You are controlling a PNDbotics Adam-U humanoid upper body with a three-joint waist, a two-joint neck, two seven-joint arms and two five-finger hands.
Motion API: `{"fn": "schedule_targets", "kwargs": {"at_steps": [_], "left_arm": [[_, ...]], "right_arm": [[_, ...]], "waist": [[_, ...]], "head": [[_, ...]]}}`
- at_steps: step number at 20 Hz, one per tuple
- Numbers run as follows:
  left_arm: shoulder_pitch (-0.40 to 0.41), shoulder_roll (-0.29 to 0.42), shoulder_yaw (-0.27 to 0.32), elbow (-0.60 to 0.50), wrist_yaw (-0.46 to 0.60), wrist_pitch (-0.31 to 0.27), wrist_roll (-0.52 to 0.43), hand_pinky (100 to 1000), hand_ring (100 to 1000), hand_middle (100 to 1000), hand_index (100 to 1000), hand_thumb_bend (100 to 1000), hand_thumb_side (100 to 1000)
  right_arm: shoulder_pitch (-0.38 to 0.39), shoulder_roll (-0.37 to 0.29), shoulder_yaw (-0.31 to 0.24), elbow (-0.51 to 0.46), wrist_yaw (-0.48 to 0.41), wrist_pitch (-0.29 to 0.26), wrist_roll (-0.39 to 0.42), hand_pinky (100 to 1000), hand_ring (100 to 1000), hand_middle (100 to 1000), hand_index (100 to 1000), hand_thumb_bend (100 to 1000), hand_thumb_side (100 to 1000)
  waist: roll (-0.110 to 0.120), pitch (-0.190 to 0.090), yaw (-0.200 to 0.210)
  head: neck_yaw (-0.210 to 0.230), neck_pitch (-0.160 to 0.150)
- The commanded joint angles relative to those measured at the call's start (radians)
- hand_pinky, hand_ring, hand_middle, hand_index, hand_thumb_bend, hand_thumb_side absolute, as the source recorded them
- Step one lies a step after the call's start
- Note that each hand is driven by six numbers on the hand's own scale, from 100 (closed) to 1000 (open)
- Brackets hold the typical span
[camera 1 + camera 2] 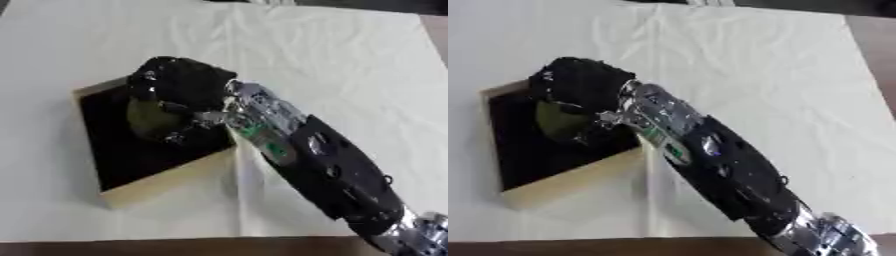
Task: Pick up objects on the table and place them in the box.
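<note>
My right hand (179, 85) reaches in from the lower right and hangs over the box (166, 182), a shallow tan-walled tray with a dark inside. Its fingers curl round an olive-green rounded object (147, 117), which sits low inside the box's upper half. The hand covers the object's top and right side. My left hand shows in neither view.
A creased white cloth (332, 60) covers the table. A brown table edge (175, 247) runs along the bottom and a brown strip shows at the upper right. My black and silver forearm (324, 165) crosses the cloth to the box's right wall.
</note>
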Motion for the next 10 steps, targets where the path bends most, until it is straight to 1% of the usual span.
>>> {"fn": "schedule_targets", "kwargs": {"at_steps": [1, 4, 6, 7, 8, 10], "left_arm": [[-0.001, 0.018, 0.010, -0.015, 0.000, 0.001, 0.004, 543, 672, 667, 701, 889, 757], [0.002, 0.018, 0.010, -0.015, 0.000, 0.001, 0.004, 544, 672, 667, 701, 888, 758], [0.003, 0.019, 0.010, -0.015, -0.001, 0.001, 0.004, 544, 673, 667, 702, 888, 758], [0.003, 0.019, 0.010, -0.015, -0.001, 0.001, 0.004, 545, 673, 667, 702, 891, 761], [0.004, 0.020, 0.010, -0.015, -0.001, 0.001, 0.004, 545, 673, 667, 702, 887, 759], [0.004, 0.022, 0.011, -0.015, -0.001, 0.001, 0.005, 546, 675, 671, 701, 887, 759]], "right_arm": [[-0.021, -0.027, -0.039, -0.087, 0.000, 0.006, -0.008, 867, 823, 828, 902, 326, 249], [-0.028, -0.042, -0.070, -0.149, -0.019, 0.029, -0.013, 864, 817, 826, 893, 335, 226], [-0.031, -0.053, -0.093, -0.191, -0.044, 0.050, -0.026, 860, 805, 817, 882, 320, 170], [-0.034, -0.061, -0.109, -0.214, -0.067, 0.066, -0.046, 859, 799, 814, 879, 183, 104], [-0.036, -0.073, -0.123, -0.237, -0.095, 0.084, -0.070, 859, 794, 812, 886, 266, 100], [-0.043, -0.106, -0.158, -0.277, -0.147, 0.125, -0.138, 866, 800, 817, 886, 272, 100]], "waist": [[0.025, -0.015, -0.004], [0.029, -0.019, -0.009], [0.031, -0.021, -0.013], [0.033, -0.022, -0.015], [0.034, -0.023, -0.016], [0.034, -0.026, -0.021]], "head": [[0.007, 0.002], [0.008, 0.004], [0.009, 0.004], [0.011, 0.006], [0.012, 0.008], [0.013, 0.014]]}}
